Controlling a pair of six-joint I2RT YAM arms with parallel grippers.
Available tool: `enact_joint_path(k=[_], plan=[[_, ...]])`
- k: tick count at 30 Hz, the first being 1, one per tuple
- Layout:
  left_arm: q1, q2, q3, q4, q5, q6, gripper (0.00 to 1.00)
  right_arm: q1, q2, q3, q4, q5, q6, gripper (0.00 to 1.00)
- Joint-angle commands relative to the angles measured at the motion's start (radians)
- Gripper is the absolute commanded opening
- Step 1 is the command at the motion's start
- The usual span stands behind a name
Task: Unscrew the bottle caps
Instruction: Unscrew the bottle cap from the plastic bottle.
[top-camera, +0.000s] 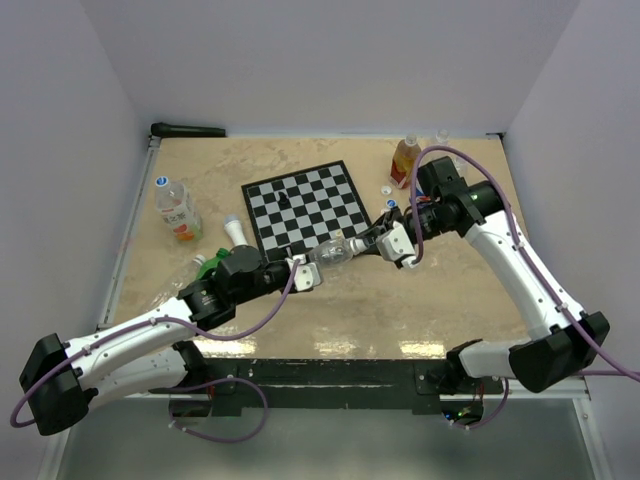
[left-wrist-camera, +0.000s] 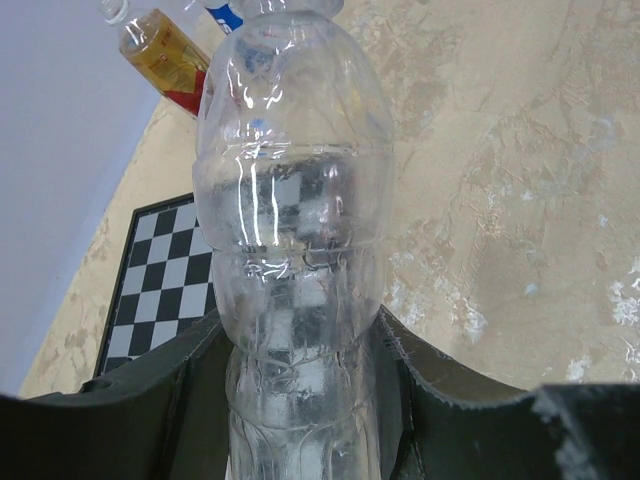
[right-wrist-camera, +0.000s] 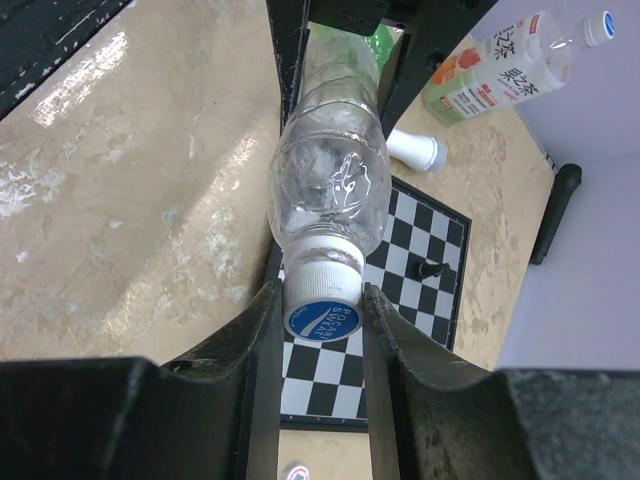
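Two claws share one clear bottle (top-camera: 330, 253), which is held tilted between them, off the bench (top-camera: 440, 300). The right claw (right-wrist-camera: 321, 296) is clamped on the bottle's cap (right-wrist-camera: 322, 317), which is white with a blue top, with one dark finger (right-wrist-camera: 262, 340) pressed against each side. The left claw (left-wrist-camera: 297, 335) grips the other end of the bottle, and its fingers (left-wrist-camera: 185, 400) hug the ribbed plastic on both sides.

Under the bottle lies a chessboard (top-camera: 303, 205) — the bottle crosses its near right corner. One black chess piece (top-camera: 284, 200) stands on the squares. Just left of the left claw, a white tube (top-camera: 235, 231) and a green bottle (top-camera: 208, 264) lie close together on the bench. Farther left sits a labelled bottle (top-camera: 177, 210) with a blue cap (top-camera: 161, 182) on it.

At the back right, behind the right arm, sits an orange bottle (top-camera: 404, 160). Two loose caps (top-camera: 386, 188) lie between it and the chessboard. A black bar (top-camera: 187, 130) lies along the far left corner.
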Motion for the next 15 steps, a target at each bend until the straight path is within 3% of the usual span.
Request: enact_joint_path(k=[1,9,15], plan=[[0.013,-0.012,0.013,-0.011,-0.036,-0.006,0.02,-0.007,-0.043,-0.029,-0.030,-0.040,-0.045,0.00],[0.013,-0.012,0.016,-0.011,-0.030,-0.006,0.02,-0.021,-0.065,-0.043,-0.007,-0.079,0.059,0.04],[0.013,-0.012,0.014,-0.011,-0.033,-0.008,0.02,-0.021,-0.084,-0.092,0.122,-0.106,0.363,0.40]])
